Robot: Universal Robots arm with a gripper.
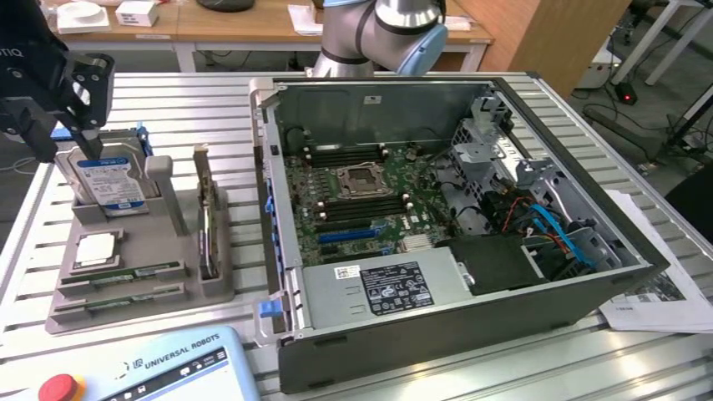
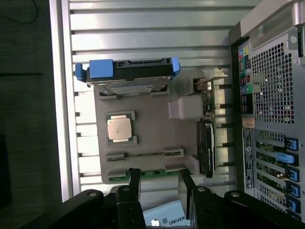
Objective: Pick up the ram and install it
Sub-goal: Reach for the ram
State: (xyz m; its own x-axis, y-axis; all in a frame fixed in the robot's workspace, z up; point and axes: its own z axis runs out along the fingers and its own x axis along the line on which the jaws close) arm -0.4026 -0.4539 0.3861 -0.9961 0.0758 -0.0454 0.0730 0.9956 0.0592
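In the exterior view, the gripper (image 1: 62, 138) is held at the exterior view's left, pointed downward and raised above the hard drive (image 1: 109, 188) in the tray (image 1: 217, 288). The ram (image 1: 123, 301) is seen lying in the tray's outermost slot, apart from the gripper, beside the open case (image 1: 446, 276).

In the wrist view, the fingers (image 2: 135, 180) are seen spread with nothing pinched. The ram (image 2: 147, 172) is framed between them, lying in the tray (image 2: 152, 129) below.
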